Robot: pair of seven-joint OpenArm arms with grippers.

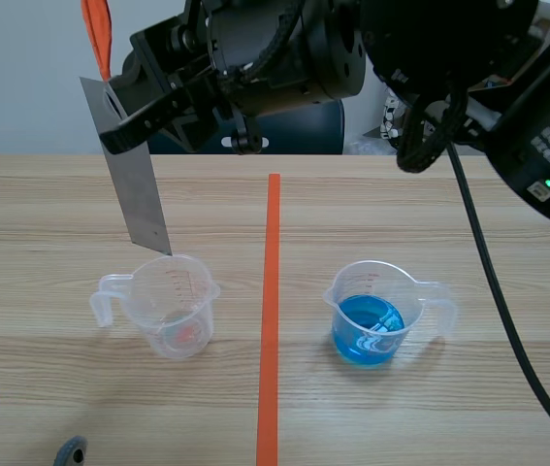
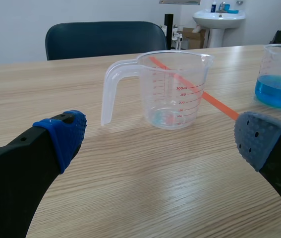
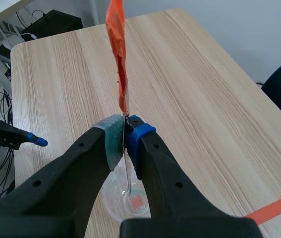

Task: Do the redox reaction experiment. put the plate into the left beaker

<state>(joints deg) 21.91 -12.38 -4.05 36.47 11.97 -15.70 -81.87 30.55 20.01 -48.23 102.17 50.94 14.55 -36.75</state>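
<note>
A grey metal plate [image 1: 137, 189] with an orange tape tag [image 1: 97, 34] hangs upright over the left beaker [image 1: 173, 306], its lower corner at the rim. My right gripper [image 1: 119, 121], on the arm raised across from the right, is shut on the plate's top. In the right wrist view the pads [image 3: 114, 141] pinch the edge-on plate [image 3: 129, 173] above the clear beaker [image 3: 130, 201]. My left gripper [image 2: 161, 138] stands open low on the table, short of the clear beaker [image 2: 172, 89], holding nothing.
A second beaker [image 1: 372, 316] with blue liquid stands right of the orange tape line [image 1: 271, 311]. A dark chair [image 2: 105, 39] stands behind the table's far edge. The right arm's cable [image 1: 493, 282] hangs over the table's right side.
</note>
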